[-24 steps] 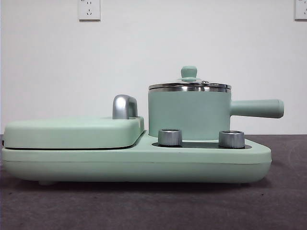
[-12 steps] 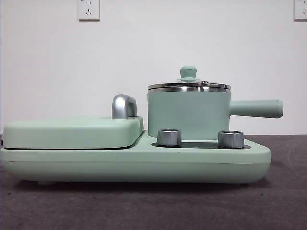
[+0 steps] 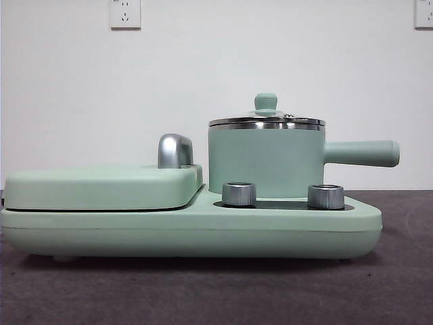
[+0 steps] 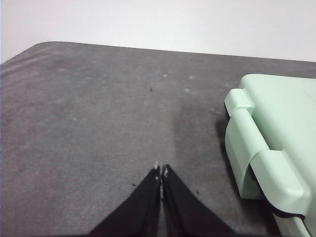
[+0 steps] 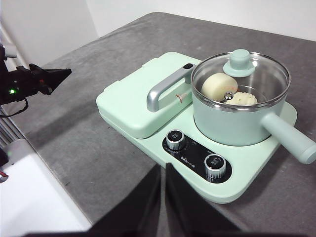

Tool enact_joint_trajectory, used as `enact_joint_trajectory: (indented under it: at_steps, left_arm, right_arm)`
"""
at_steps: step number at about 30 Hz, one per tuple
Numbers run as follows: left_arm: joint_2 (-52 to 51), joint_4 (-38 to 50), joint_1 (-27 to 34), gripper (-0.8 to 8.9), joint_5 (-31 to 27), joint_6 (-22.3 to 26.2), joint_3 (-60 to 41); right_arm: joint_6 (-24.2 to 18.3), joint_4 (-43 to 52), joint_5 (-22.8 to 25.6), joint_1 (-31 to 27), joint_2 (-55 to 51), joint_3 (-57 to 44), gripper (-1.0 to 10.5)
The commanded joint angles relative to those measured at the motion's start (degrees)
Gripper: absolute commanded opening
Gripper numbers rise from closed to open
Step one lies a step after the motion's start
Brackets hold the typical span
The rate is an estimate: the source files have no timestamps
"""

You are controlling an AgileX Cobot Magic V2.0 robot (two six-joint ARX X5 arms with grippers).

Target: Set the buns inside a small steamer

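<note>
The left gripper (image 4: 161, 170) is hanging over bare grey surface (image 4: 98, 113) with its jaws pressed together, just beside the hinged end of the mint-green appliance (image 4: 276, 143). The right gripper (image 5: 162, 166) is hovering high above the appliance's front edge, its jaws also pressed together and holding nothing. Below it, the small steamer (image 5: 239, 116) is sitting on the base behind two steel dials (image 5: 174, 139), its long handle (image 5: 289, 138) pointing away from the flat grill plate (image 5: 133, 106). The glass lid (image 5: 242, 74) is resting in place, and both buns (image 5: 220, 87) are lying inside, touching each other. From the front, the steamer (image 3: 265, 161) is standing closed before a white wall (image 3: 216, 68) with two sockets (image 3: 126, 13).
</note>
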Motion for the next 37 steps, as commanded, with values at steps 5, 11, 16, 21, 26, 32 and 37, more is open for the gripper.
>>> enact_joint_trajectory:
  at_steps: [5,11,16,21,26,32,37]
  left_arm:
    - [-0.1,-0.3,0.1,0.07,-0.2,1.0,-1.1]
    - [-0.1,-0.3,0.1,0.07,-0.2,1.0,-1.1]
    - [-0.1,-0.3,0.1,0.07,-0.2,1.0,-1.1]
    - [-0.1,-0.3,0.1,0.07,-0.2,1.0,-1.1]
    - [-0.1,-0.3,0.1,0.07,-0.2,1.0,-1.1]
    - [-0.1,-0.3,0.1,0.07,-0.2,1.0,-1.1]
    - [-0.1,-0.3,0.1,0.07,-0.2,1.0,-1.1]
  right_arm:
    - [-0.3,0.6,0.0,0.5,0.1,0.4,0.1]
    - [-0.3,0.6,0.0,0.5,0.1,0.4,0.1]
    - [-0.3,0.6,0.0,0.5,0.1,0.4,0.1]
    - [-0.3,0.6,0.0,0.5,0.1,0.4,0.1]
    - [-0.3,0.8,0.0,-0.7,-0.8,0.2,0.1]
    - [-0.8,12.4,-0.7,-13.7,-5.0,-8.3,0.1]
    - [-1.0,30.2,5.1,-27.8,-10.6,-24.3,0.1]
